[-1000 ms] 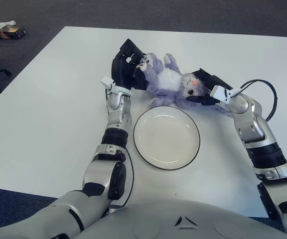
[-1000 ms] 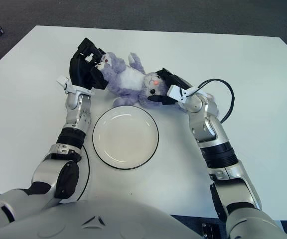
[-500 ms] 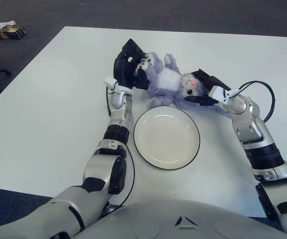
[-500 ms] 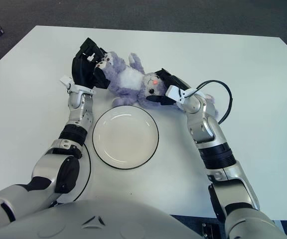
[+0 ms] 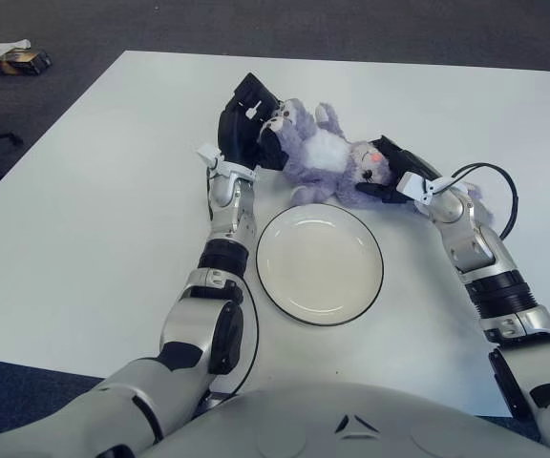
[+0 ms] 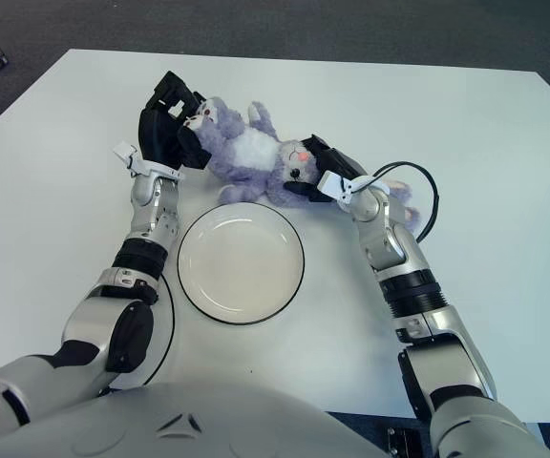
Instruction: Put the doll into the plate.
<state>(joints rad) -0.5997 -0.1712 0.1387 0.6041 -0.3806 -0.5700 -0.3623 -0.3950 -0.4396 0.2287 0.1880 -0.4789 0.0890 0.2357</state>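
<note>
**A:** Start from the plate (image 5: 320,263). It sits bare on the white table (image 5: 84,239), nearest you, between your two forearms. What lies just past its far rim?

**B:** The doll (image 5: 327,157), a purple plush with its feet held up off the table by your left hand, not yet in the plate. Its lower edge shows close to the plate's far rim; you can't tell from here whether they touch.

**A:** Which way does it run?

**B:** Its long axis goes across you, slanting: feet toward the plate's far left, head toward the plate's far right. So the plate lies straight back toward you from the doll's middle.

**A:** And your hands?

**B:** One at each end. Your left hand (image 5: 246,124) is beyond the plate's left edge, dark fingers curled around the doll's feet. Your right hand (image 5: 394,172) is beyond the plate's right edge, fingers open at the head.

**A:** Which is nearer the plate?

**B:** The right one, slightly. As I judge it, you'd want to close the right hand, lift the head end too and bring the doll toward you, keeping it level so neither end slips free.
</note>
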